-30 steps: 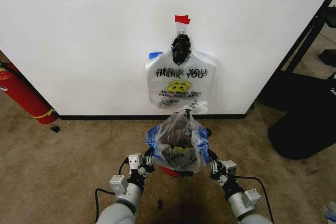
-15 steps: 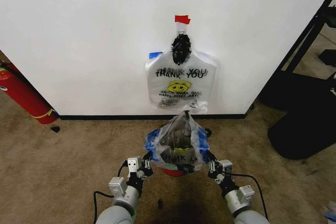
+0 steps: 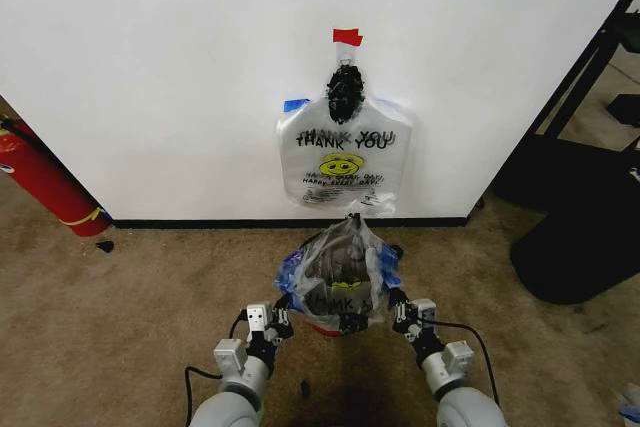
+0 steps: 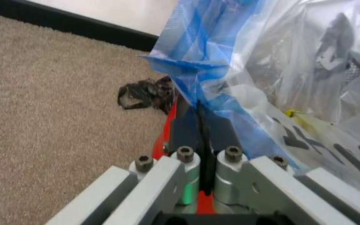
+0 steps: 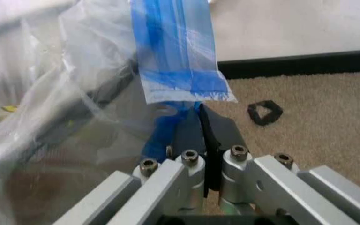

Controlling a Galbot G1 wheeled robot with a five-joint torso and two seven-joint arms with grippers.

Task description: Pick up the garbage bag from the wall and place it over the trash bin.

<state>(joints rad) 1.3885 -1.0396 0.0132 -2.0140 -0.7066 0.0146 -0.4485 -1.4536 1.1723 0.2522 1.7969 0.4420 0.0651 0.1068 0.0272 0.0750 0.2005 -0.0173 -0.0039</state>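
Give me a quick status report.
Left hand and right hand shut on garbage bag, one each side. Bag draped over trash bin. Nothing in the way.

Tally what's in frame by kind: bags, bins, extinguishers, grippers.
Garbage bags: 2, one hanging on the wall, one held over the bin
Trash bins: 1, red base just showing
Fire extinguishers: 1
Grippers: 2, left, right
Total: 6
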